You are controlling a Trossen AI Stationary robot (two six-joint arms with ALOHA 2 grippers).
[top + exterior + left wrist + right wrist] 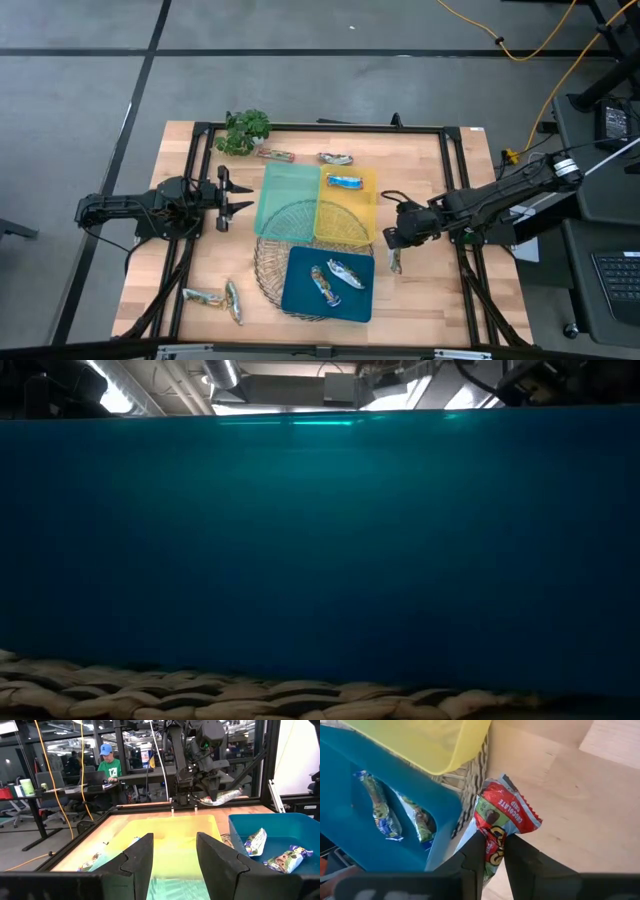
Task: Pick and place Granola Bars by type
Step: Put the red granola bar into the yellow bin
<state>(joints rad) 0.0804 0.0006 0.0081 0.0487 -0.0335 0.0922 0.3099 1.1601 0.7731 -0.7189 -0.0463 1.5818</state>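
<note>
My right gripper [394, 248] hangs over the table's right part, beside the yellow tray [366, 212] and the blue tray [300, 298], shut on a red-wrapped granola bar [501, 820]. Two silver-green bars [325, 284] [346, 273] lie in the blue tray, and a blue bar [344, 182] lies in the yellow tray. A green tray [285, 190] adjoins the yellow one. Loose bars lie on the wood: two at the far side [276, 155] [336, 158] and two at the near left [203, 296] [234, 301]. My left gripper [236, 196] waits open at the table's left. My right gripper pinches one end of the red bar [494, 845] between its two fingers. The fingers slant down from the table's right side. The bar sticks out beyond the fingertips [222, 797] and hangs clear of the table.
A woven basket [268, 262] sits under the trays at the table's middle. A green leafy plant [243, 130] stands at the far left corner. A black frame [455, 180] runs around the tabletop. The blue tray's wall [320, 550] fills the low view. Bare wood lies right of the trays.
</note>
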